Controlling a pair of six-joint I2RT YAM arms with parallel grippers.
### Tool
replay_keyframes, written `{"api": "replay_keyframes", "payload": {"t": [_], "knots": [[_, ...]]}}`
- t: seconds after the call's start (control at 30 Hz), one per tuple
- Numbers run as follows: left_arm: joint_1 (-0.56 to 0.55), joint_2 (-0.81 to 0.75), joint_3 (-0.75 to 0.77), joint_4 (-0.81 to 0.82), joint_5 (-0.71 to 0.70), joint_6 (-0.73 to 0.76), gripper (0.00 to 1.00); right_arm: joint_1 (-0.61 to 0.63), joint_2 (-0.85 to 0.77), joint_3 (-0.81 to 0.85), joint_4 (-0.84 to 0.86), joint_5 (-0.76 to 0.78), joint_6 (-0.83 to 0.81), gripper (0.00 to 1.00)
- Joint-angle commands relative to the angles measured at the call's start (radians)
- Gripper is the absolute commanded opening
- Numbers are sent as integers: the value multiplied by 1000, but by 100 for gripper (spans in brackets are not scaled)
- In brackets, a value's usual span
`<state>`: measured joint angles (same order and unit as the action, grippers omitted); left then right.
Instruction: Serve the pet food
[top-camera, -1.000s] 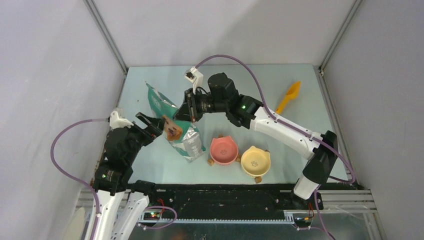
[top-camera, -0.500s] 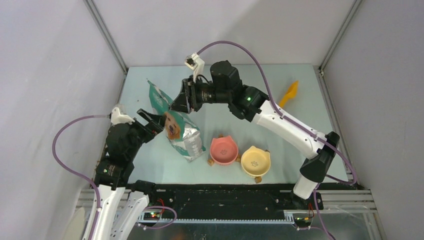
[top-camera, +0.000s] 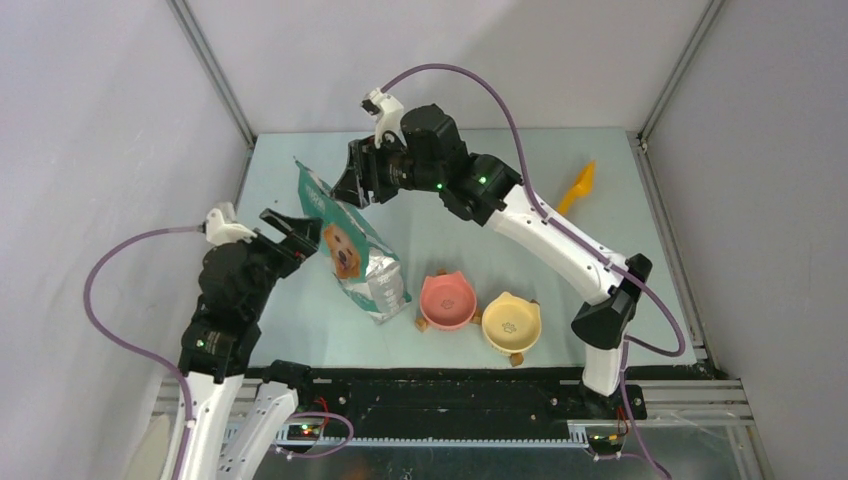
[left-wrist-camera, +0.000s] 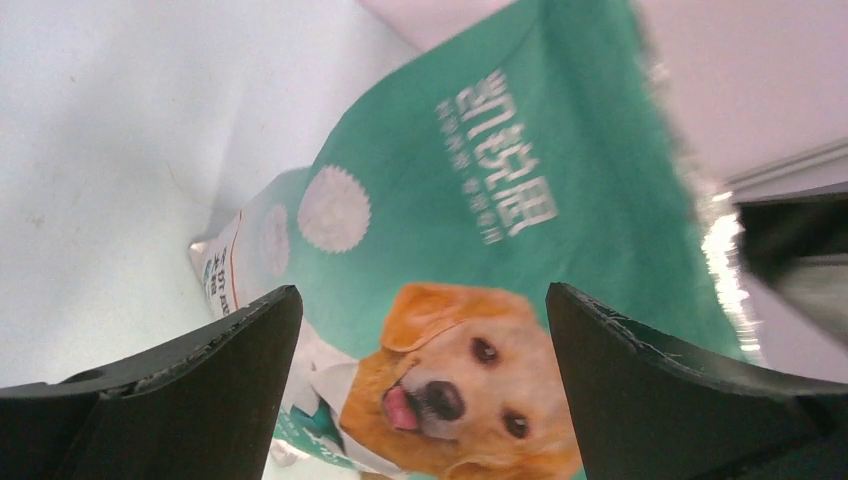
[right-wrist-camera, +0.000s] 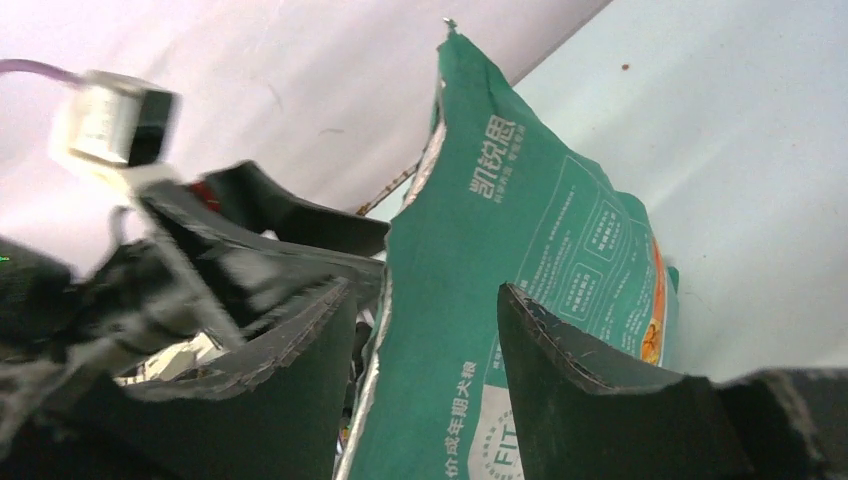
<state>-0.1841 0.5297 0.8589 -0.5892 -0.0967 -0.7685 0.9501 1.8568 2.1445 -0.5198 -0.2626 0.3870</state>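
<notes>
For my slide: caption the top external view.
Left gripper and right gripper, both open, flank the standing pet food bag; pink bowl and yellow bowl empty.

Dog-food bag (top-camera: 352, 255) stood on the table (top-camera: 300, 320), my left gripper (top-camera: 297, 228) at its left, my right gripper (top-camera: 352, 188) at its far top edge. Right of the bag sat the first cat-eared bowl (top-camera: 447, 300), with the second cat-eared bowl (top-camera: 511, 322) just beside it. Scoop (top-camera: 580, 188) lay far right, behind both.

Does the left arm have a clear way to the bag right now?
Likely yes. The left tool is open and faces the bag on its dog-printed side, with nothing between them. The right tool, also open, sits by the bag's top edge, so keep the grasp lower down.
</notes>
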Motion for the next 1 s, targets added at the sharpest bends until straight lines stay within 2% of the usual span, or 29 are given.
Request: {"api": "replay_keyframes", "payload": {"t": [0.0, 0.27, 0.5, 0.8, 0.97], "knots": [[-5, 11, 160, -22, -85, -26, 99, -1, 35, 70, -33, 38, -16, 57], [-5, 87, 313, -102, -124, -58, 99, -2, 70, 107, -39, 51, -18, 55], [-5, 244, 473, -203, 8, -20, 99, -2, 73, 105, -67, 61, -38, 51], [-5, 307, 448, -120, 73, -18, 99, 15, 68, 107, -107, 79, -71, 48], [-5, 282, 389, -64, 114, -11, 95, 27, 64, 107, -140, 87, -91, 48]]}}
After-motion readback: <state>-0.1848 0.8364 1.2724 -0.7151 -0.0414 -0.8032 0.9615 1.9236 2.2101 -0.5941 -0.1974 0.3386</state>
